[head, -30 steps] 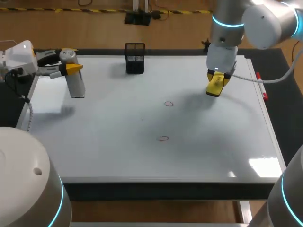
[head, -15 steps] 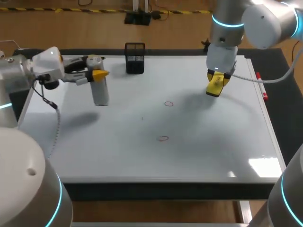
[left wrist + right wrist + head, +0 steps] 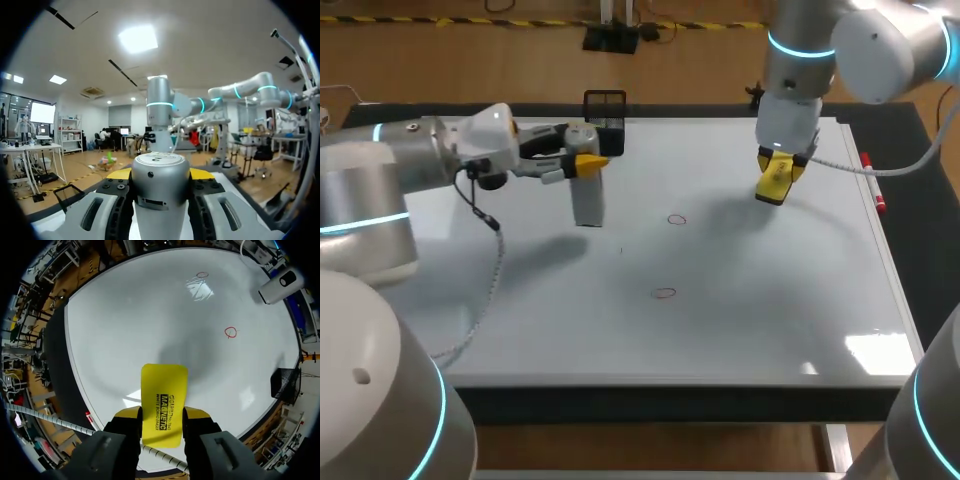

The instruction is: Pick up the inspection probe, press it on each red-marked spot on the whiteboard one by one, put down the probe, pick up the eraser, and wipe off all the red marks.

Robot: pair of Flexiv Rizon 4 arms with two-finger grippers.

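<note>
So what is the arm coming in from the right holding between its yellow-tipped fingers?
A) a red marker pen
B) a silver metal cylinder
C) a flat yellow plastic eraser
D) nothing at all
C: the right gripper is shut on the flat yellow plastic eraser above the white whiteboard; the silver cylindrical probe is in the left gripper.

I see the whiteboard [image 3: 770, 320] brightly and evenly lit from overhead. In the head view a white glare patch sits on its near right corner. In the right wrist view a second reflection lies just beside the red mark [image 3: 202, 275] farthest ahead of the eraser [image 3: 164, 402]. Soft grey shadows fall on the board beside the eraser and beneath the left arm [image 3: 440, 165] and the probe [image 3: 586, 190].
</note>
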